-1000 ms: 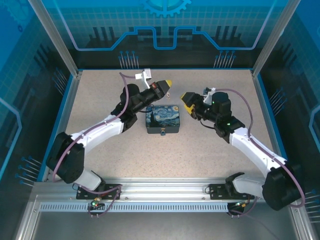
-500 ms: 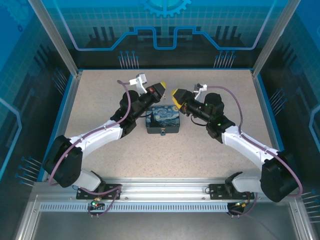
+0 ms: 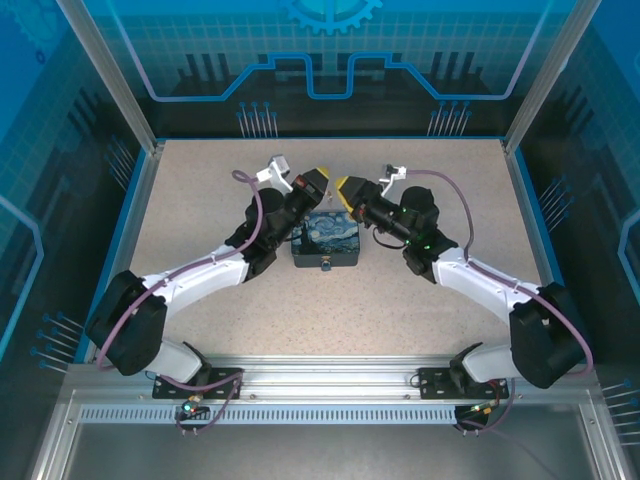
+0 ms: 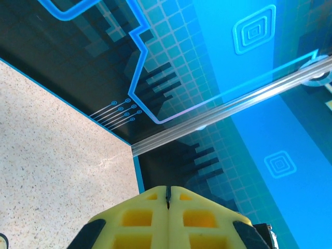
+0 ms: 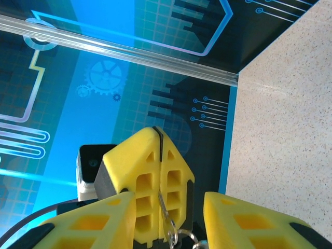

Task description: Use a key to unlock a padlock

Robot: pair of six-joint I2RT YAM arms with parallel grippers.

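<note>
In the top view my left gripper (image 3: 318, 181) and right gripper (image 3: 345, 190) meet tip to tip above the back edge of the dark blue painted box (image 3: 326, 240). The right wrist view shows the left gripper (image 5: 150, 171) shut on the slim metal key (image 5: 165, 207), whose ring (image 5: 182, 241) hangs below. My right gripper (image 5: 166, 197) is open, one yellow finger on each side of the left fingers and the key. The left gripper (image 4: 167, 189) is shut, with a thin dark sliver in the seam. The padlock (image 3: 325, 266) is a tiny shape at the box's front, too small for detail.
The speckled table (image 3: 200, 200) is walled by blue panels and metal posts (image 3: 150, 150). Both arms reach in from the near rail (image 3: 320, 385). The box lies between the two forearms.
My right gripper has swung left and back to meet the left gripper, and its jaws have narrowed. The left gripper has shifted slightly to the left, staying shut.
</note>
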